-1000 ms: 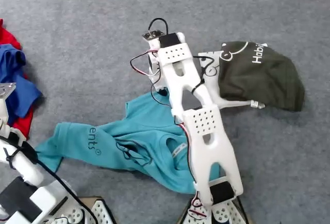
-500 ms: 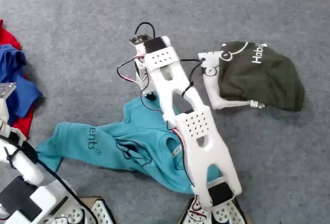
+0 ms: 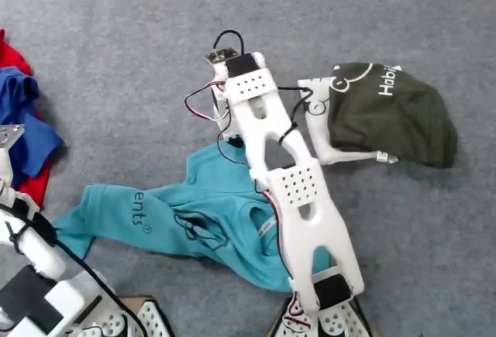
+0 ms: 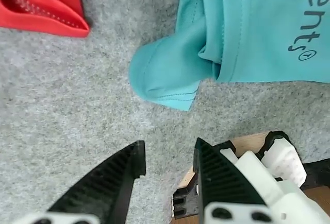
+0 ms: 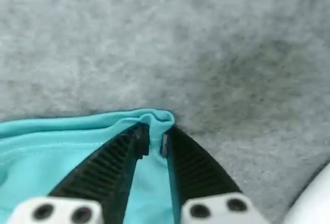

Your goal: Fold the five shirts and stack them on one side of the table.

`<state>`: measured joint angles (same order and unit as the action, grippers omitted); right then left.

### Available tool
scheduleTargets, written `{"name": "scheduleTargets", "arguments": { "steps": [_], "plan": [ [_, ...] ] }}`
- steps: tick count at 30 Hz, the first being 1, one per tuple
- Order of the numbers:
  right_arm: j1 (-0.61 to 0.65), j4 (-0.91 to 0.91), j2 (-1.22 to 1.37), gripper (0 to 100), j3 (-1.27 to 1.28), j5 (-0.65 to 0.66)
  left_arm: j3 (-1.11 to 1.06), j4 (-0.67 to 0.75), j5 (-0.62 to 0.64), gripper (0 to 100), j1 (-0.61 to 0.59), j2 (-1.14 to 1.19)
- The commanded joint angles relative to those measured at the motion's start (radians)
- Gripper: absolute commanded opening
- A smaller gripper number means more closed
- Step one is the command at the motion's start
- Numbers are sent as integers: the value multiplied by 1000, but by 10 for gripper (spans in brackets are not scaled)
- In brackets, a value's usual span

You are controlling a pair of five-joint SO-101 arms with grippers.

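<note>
A teal shirt (image 3: 194, 213) lies crumpled in the middle of the grey table (image 3: 116, 58). My right arm (image 3: 287, 174) stretches over it from the front edge. In the right wrist view my right gripper (image 5: 154, 130) is shut on a folded edge of the teal shirt (image 5: 62, 152), right down at the table surface. My left gripper (image 4: 169, 154) hangs open above bare table, short of the teal shirt's sleeve end (image 4: 170, 74). A dark olive shirt lies bunched on a white shirt at the right. A red shirt (image 3: 31, 186) and a blue shirt (image 3: 27, 132) lie piled at the left edge.
My left arm (image 3: 31, 236) stands at the front left beside the red and blue pile. A corner of the red shirt (image 4: 46, 2) lies near the teal sleeve. The arm bases (image 3: 325, 314) sit on the front edge. The far strip of the table is open carpet.
My right arm swung left, then came partway back to the right, with its gripper at the teal shirt's upper edge. The left arm stayed still.
</note>
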<state>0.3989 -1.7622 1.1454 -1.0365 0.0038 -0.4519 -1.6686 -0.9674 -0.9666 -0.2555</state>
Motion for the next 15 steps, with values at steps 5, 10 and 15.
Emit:
{"name": "scheduleTargets", "arguments": {
  "steps": [5,10,15],
  "plan": [
    [25,-5,-120,14,-5,-2,8,-2,52,175,4,-14],
    [25,0,-394,14,-10,2,64,5,244,178,47,-9],
    [23,28,-647,14,-77,3,148,5,413,178,139,-3]
  ]
}}
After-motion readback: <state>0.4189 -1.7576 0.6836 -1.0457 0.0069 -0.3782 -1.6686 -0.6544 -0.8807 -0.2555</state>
